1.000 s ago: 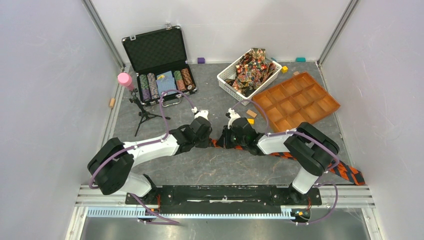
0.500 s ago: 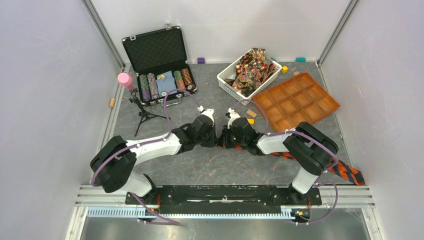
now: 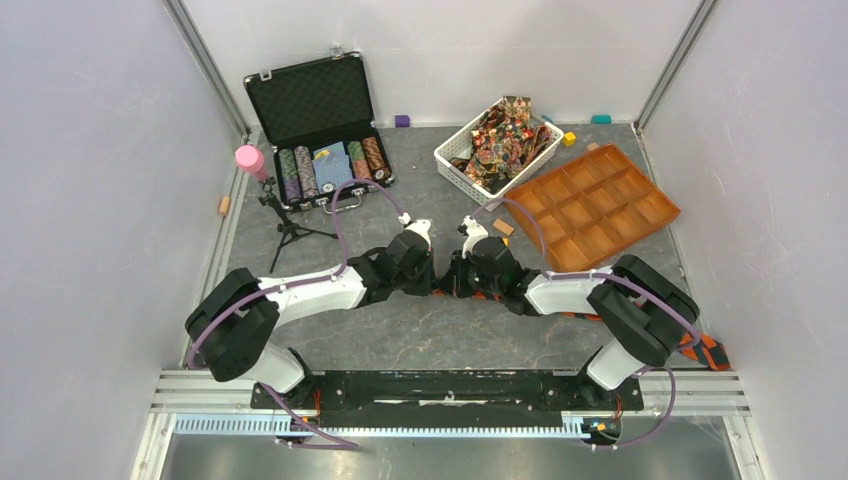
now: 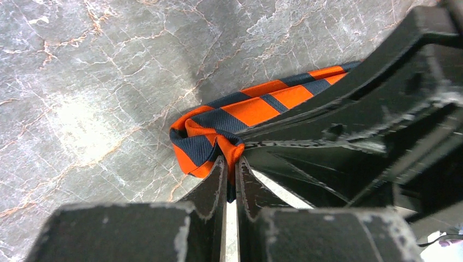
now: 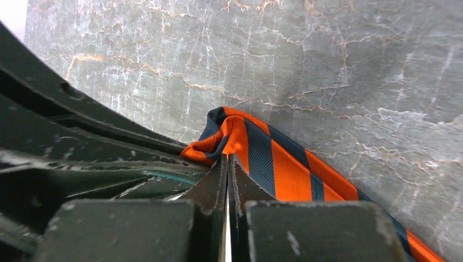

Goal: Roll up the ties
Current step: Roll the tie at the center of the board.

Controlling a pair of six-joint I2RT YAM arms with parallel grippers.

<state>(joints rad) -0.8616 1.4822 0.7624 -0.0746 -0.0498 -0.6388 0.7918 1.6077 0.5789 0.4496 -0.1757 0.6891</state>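
Closer together than before, left gripper (image 4: 230,164) and right gripper (image 5: 227,161) both pinch shut on the folded end, between them, of the orange-and-navy striped fabric necktie (image 4: 256,107): limp, slippery, probably best held there.

No legible text, label, brand, number or sign in any view. Poker chips (image 3: 298,172) in case (image 3: 310,100): face markings too small to read.
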